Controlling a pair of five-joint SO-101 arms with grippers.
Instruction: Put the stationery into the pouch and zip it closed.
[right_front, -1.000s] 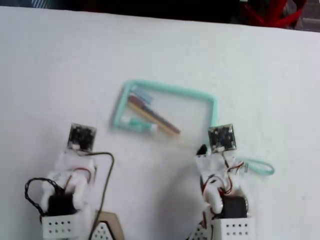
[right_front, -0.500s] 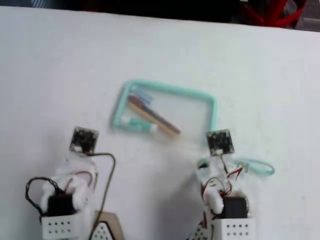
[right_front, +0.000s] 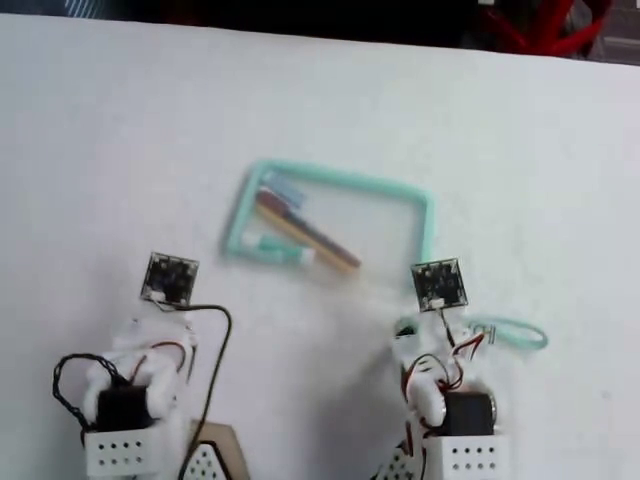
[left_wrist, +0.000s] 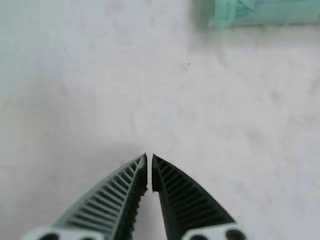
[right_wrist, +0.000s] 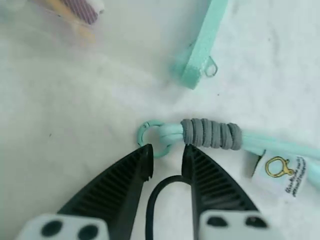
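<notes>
Clear pouch (right_front: 340, 178) with a mint border, flat on the white table (right_front: 120, 130) at the middle of the high frame. Holds the stationery (right_front: 300, 232) toward its left end, pens lying slantwise. Mint strap (right_front: 515, 332) at lower right, apart from the pouch, beside the right arm. Left gripper (left_wrist: 149, 159) at lower left over bare table: pressed closed, grips nothing. Right gripper (right_wrist: 166, 152) just short of the strap's ring (right_wrist: 150, 134): parted a little, clasps nothing.
</notes>
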